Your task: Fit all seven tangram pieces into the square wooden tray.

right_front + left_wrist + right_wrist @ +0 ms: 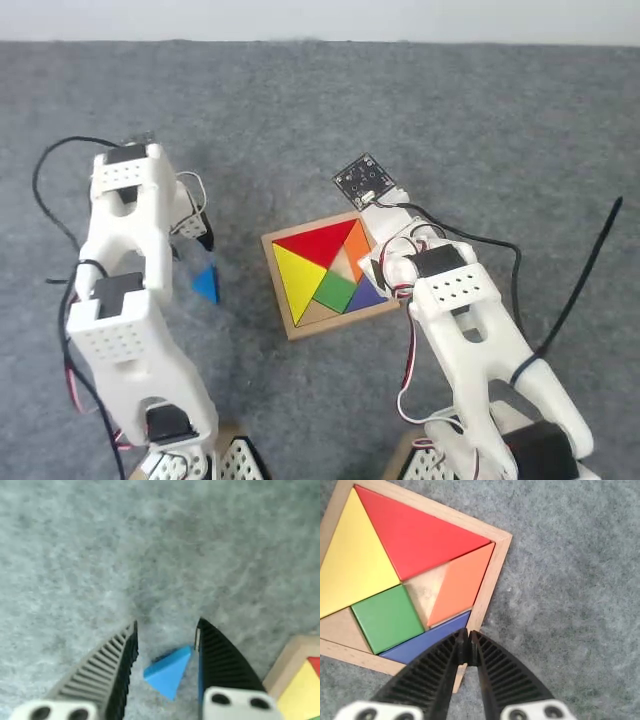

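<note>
Already we have five pieces (pixel 420 535) in the tray (pixel 501 547); left gripper (pixel 167 624) gapes around blue triangle (pixel 167 672), right gripper (pixel 468 632) closed, empty.

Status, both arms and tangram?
Left end effector open, straddling blue triangle. Right end effector shut at wooden tray edge. Two gaps unfilled. Nothing in the way.

The right gripper (pixel 468 642), tips pressed together, sits over the tray (pixel 502 545) rim beside the blue piece (pixel 420 644). The red triangle (pixel 417 535), yellow triangle (pixel 355 565), orange piece (pixel 462 582) and green square (pixel 387 618) lie inside.
</note>
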`<control>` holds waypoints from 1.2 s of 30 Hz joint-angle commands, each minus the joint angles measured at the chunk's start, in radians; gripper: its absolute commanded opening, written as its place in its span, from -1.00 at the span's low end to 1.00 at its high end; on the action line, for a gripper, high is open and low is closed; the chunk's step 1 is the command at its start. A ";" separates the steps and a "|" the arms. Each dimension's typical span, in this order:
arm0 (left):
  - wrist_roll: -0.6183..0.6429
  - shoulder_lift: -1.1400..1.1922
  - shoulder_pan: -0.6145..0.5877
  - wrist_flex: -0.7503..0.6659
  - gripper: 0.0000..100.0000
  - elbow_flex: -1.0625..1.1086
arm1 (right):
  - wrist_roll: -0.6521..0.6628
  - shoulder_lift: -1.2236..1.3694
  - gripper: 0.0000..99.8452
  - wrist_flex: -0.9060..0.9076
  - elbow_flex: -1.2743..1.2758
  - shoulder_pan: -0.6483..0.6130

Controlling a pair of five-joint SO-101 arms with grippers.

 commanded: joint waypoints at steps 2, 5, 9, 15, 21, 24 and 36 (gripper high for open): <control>-0.015 -0.011 0.020 0.058 -0.65 -0.039 | 0.003 -0.053 -0.95 -0.012 -0.009 0.013; -0.086 -0.011 0.008 0.078 -0.64 -0.004 | 0.003 -0.053 -0.95 -0.012 -0.009 0.013; -0.149 -0.032 0.009 0.087 -0.64 0.067 | 0.003 -0.053 -0.95 -0.012 -0.009 0.013; -0.173 -0.310 0.043 -0.054 -0.64 0.326 | 0.003 -0.053 -0.95 -0.016 -0.009 0.013; -0.181 -0.480 0.038 -0.242 -0.64 0.501 | 0.003 -0.053 -0.95 -0.016 -0.009 0.012; -0.229 -0.427 0.040 -0.244 -0.59 0.486 | 0.003 -0.053 -0.95 -0.016 -0.009 0.012; -0.285 -0.890 -0.006 -0.212 -0.57 0.642 | 0.005 -0.053 -0.95 -0.018 -0.009 0.012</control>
